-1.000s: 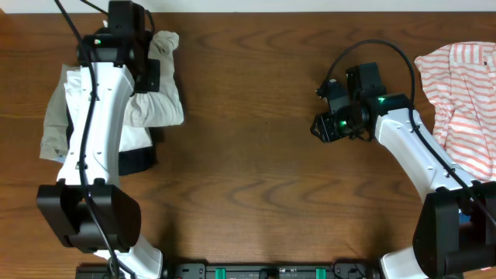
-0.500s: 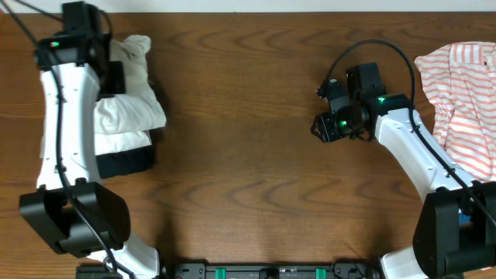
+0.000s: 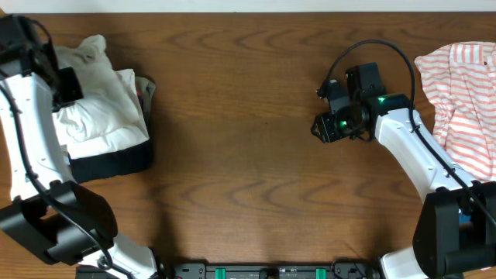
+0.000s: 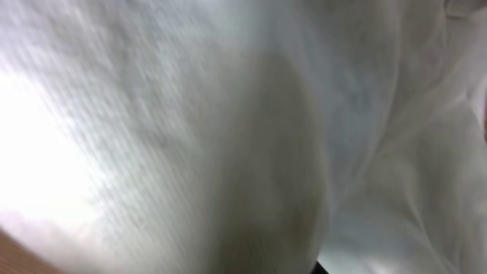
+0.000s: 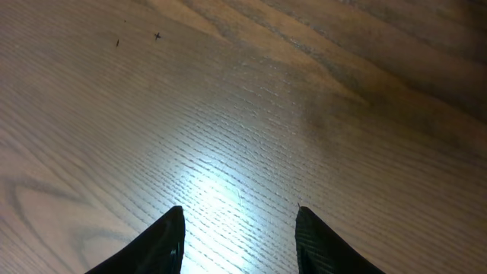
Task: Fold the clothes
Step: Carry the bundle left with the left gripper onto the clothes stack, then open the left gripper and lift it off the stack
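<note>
left hand [image 3: 65,84] pressed together against the white garment [image 3: 101,108] at ten o'clock; right hand [image 5: 238,221] spread, empty, over the desk [image 3: 232,155]. cloth looks light, limp, so i'd pinch a hem.

Overhead above table [image 3: 248,170]; left wrist against clothes [image 4: 228,129]; right wrist near table

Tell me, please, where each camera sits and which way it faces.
Overhead: above the table, looking straight down; left arm and right arm show, white garment left, striped garment right.
Left wrist: on the left arm, close to the blurred white garment; no fingers show.
Right wrist: on the right arm, facing bare table; its open end effector shows.
Shared: overhead and left wrist both see the white garment.
</note>
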Motion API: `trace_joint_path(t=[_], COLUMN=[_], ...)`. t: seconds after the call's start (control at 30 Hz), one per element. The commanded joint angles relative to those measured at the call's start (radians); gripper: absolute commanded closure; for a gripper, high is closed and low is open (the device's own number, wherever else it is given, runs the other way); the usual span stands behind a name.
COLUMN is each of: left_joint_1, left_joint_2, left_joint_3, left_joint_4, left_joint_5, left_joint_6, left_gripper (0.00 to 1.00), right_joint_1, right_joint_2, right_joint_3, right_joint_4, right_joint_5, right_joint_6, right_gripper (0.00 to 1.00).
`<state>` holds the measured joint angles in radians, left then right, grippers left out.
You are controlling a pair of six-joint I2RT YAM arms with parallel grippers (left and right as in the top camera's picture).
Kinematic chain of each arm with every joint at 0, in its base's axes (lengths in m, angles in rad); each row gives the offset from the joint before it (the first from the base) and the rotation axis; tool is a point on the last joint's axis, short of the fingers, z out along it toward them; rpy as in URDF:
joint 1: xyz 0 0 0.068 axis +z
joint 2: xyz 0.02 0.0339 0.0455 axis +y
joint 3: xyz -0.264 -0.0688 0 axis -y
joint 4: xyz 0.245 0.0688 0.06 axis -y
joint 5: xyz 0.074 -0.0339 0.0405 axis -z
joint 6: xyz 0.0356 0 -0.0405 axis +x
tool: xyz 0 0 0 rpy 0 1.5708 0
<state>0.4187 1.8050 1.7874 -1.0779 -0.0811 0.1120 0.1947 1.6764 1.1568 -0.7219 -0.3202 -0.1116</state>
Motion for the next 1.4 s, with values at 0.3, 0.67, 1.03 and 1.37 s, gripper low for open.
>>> trace_joint_path(t=[0.3,0.67,1.03,1.37], left_joint_1=[0.037,0.036,-0.055,-0.271], left_joint_2=[-0.011,-0.011,-0.011,-0.011], left_joint_3=[0.014,0.014,0.014,0.014], left_joint_4=[0.015,0.013,0.021,0.010], left_joint_5=[0.003,0.030,0.265,0.265], left_joint_6=[0.011,-0.028,-0.007,-0.008], left_gripper=[0.29,0.25,0.25,0.24], right_joint_1=[-0.005,-0.005,-0.006,-0.013], right_joint_2=[-0.012,-0.012,-0.012,-0.012], right_joint_3=[0.013,0.013,0.013,0.013], right_joint_4=[-0.008,-0.012,0.031,0.124], right_joint_5=[0.003,0.003,0.002,0.036], right_joint_6=[0.014,0.014,0.030,0.029], right_gripper=[0.54,0.54,0.44,0.29])
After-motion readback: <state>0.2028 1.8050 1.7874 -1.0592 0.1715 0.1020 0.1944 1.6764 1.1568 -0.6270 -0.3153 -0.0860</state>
